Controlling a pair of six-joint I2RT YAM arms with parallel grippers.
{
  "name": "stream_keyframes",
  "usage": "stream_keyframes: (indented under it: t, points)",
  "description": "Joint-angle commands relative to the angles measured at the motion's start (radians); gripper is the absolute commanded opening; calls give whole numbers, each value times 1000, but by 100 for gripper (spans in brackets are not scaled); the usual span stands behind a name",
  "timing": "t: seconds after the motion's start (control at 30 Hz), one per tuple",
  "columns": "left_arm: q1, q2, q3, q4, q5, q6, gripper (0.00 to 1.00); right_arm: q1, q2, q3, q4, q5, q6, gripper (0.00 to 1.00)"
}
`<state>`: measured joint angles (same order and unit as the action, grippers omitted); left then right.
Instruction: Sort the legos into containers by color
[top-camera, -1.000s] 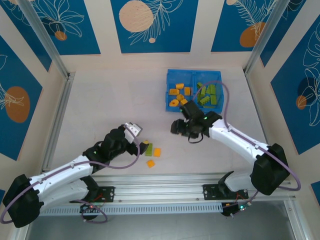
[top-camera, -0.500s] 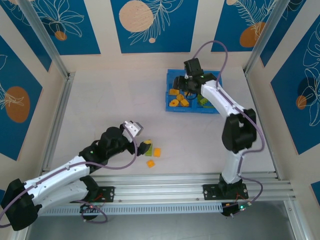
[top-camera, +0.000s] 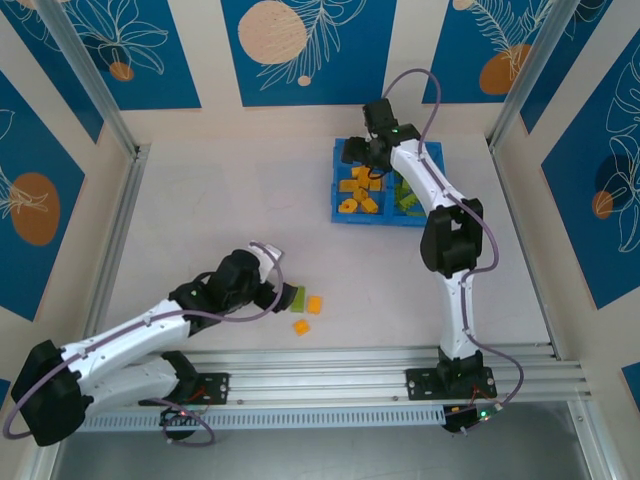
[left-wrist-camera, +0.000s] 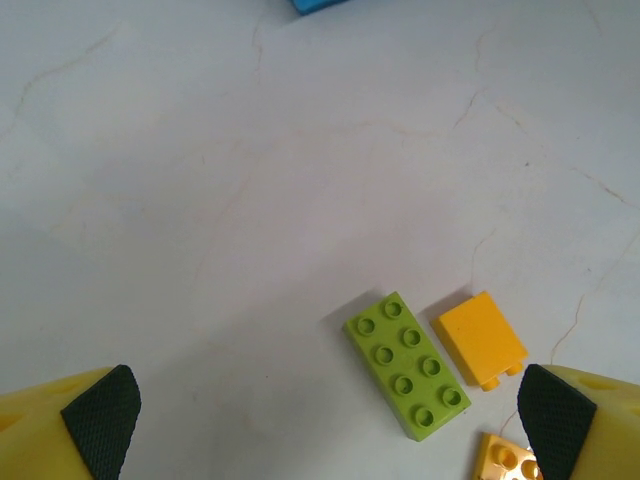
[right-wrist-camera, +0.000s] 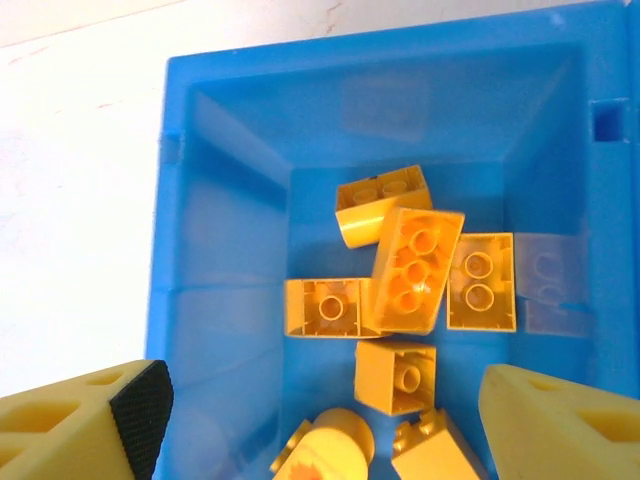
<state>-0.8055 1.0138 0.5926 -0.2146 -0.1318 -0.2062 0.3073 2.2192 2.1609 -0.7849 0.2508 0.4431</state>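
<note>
Left wrist view: left gripper (left-wrist-camera: 328, 425) spread wide above the green brick (left-wrist-camera: 408, 365), right gripper (right-wrist-camera: 340, 420) parted and empty, so you should next descend and clamp that brick.

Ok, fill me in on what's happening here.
Two arms are sorting Lego bricks by color into a blue tray. The right gripper hangs open over the compartment of orange-yellow bricks, holding nothing. The left gripper hovers open above a green brick, an orange-yellow block and a studded orange-yellow piece lying loose on the table.
</note>
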Motion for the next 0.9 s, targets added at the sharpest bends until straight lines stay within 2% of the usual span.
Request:
stream_keyframes:
  t: [0.0,0.13,0.27,0.37,0.53,0.77,0.87]
  points:
    - [3,64,71,-56,-9,-107,100,7,-153,-39,-31,-57,-26,82]
    - [11,201,159,-157,9,-211,100,25,-351,-202,-14,-119,-62,83]
    - [15,348,217,-175,120,-318,98,27,-540,-396,-6,-218,-82,85]
    - [15,452,249,-152,168,-393,92,26,-651,-521,-40,-288,-81,86]
    - [15,583,334,-220,144,-441,80,30,-766,-673,-145,-397,-90,86]
    - [15,663,367,-231,158,-433,63,34,-867,-832,-205,-497,-65,86]
    - [15,682,368,-239,145,-437,52,35,-883,-869,-224,-550,-47,86]
